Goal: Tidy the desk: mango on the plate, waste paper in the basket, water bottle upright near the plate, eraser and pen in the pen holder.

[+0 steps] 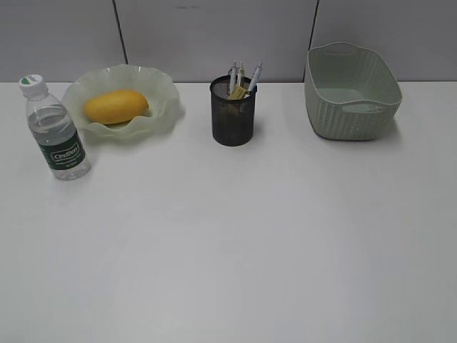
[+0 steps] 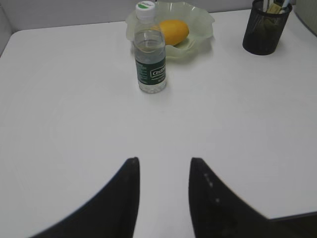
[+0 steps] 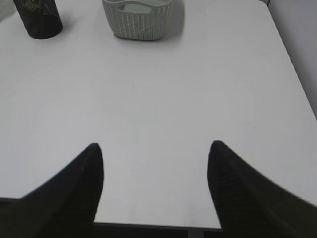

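Mango [image 1: 115,105] sits in plate [image 1: 121,100], far-left of desk [image 1: 228,243]; water bottle [image 1: 56,130] upright just beside plate, nearer the front. Pen holder [image 1: 233,111] mid-back with pens and a yellow block inside. Basket [image 1: 351,91] back right; contents not readable, waste paper not visible. Left gripper [image 2: 163,171] high over bare desk, well short of the bottle, jaws parted with a moderate gap, nothing between. Right gripper [image 3: 154,153] spread wide, empty, far from basket. Surface plain white; grey panel wall [image 1: 214,36] behind.
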You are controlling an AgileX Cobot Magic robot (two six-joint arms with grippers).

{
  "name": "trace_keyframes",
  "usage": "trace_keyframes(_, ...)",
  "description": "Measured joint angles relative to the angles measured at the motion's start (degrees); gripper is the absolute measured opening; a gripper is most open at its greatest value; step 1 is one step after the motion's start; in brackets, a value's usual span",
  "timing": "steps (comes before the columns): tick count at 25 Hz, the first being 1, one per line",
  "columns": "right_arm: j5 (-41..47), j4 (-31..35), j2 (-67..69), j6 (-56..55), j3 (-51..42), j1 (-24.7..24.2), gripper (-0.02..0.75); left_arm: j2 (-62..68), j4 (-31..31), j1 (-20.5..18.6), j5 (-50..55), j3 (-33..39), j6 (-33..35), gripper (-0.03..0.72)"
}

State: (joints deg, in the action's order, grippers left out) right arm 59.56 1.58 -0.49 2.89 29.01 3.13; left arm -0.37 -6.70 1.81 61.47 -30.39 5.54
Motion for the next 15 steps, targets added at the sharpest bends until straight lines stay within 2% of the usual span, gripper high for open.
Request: trace_keyframes(15, 0.0, 0.0, 0.0, 0.0, 0.0, 0.0, 0.522, 0.0, 0.0, 0.0, 0.0, 0.06, 0.0, 0.249)
